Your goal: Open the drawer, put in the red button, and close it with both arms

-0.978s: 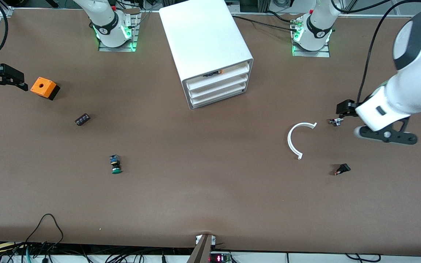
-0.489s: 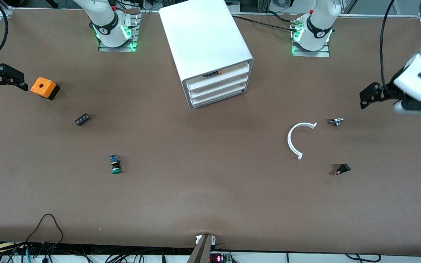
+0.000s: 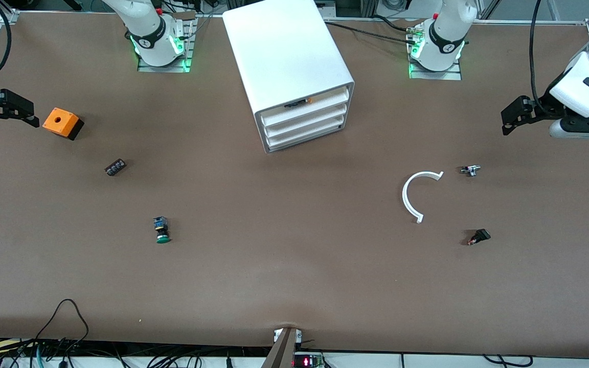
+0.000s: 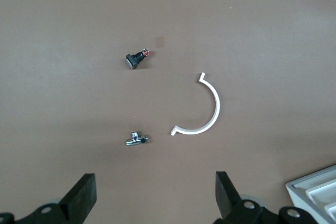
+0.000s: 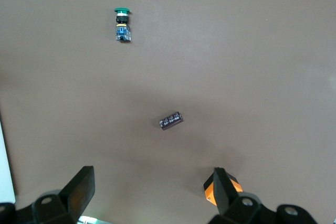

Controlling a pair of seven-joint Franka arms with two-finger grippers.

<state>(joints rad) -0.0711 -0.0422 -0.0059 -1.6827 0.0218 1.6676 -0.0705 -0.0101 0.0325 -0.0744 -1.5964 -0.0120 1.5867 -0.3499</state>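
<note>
Here the left gripper (image 3: pixel 509 118) hangs over the table (image 3: pixel 294 286) close to the edge at the left arm's end, its fingers (image 4: pixel 84 198) spread wide with nothing between them. Below it, apart from one another on bare brown surface, lie a small metal fitting (image 4: pixel 137 139), a white half-ring (image 4: pixel 202 111) and a small black part with a red tip (image 4: pixel 135 59); whether that is the red button cannot be told. A corner of the cabinet (image 4: pixel 315 190) shows off to one side of this gripper, with open tabletop between.

The right gripper (image 3: pixel 16 110) waits over the table's edge at the right arm's end, jaws equally wide and empty. An orange box (image 3: pixel 62 123) sits just beside one fingertip (image 5: pixel 223 190); a small dark cylinder (image 5: pixel 171 120) and the green-capped button (image 5: pixel 122 23) lie farther out.

All three drawer fronts of the cabinet (image 3: pixel 287 66) sit closed; the drawer (image 3: pixel 306 122) stands well apart from both grippers.
</note>
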